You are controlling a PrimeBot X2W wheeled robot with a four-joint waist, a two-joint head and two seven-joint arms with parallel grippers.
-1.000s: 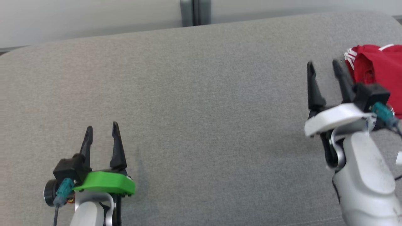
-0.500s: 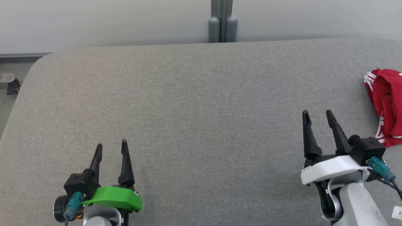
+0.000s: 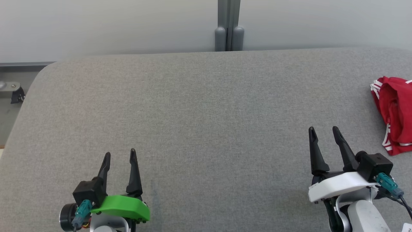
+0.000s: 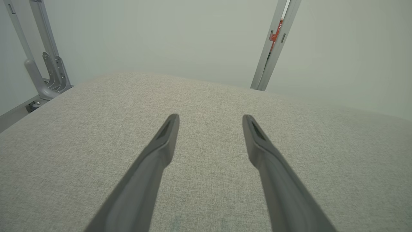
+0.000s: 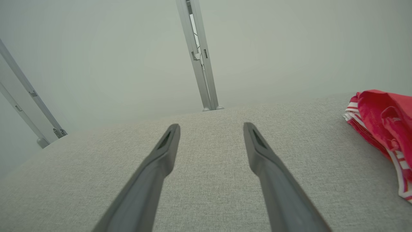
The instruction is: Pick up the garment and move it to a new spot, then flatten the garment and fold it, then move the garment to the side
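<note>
Grey cloth is seen all over the wide surface (image 3: 206, 106). A pale wall (image 3: 112, 25) with a grey metal post (image 3: 229, 29) is seen behind it, at the top of the frame.

The red garment (image 3: 394, 112) with white stripes is found at the right edge of the head view. It is folded up on the surface, and part of it is cut off by the edge of the frame.

The right tool (image 3: 323, 129) is seen at the lower right, near the garment but not touching it. Its two dark fingers are spread apart, and nothing is held between them. In the right wrist view, the garment is seen at the right side, past the spread fingers.

The left tool (image 3: 119, 153) is seen at the lower left, well apart from the garment. Its fingers are spread apart too, and nothing is held. In the left wrist view, bare grey cloth is seen between the two fingers.
</note>
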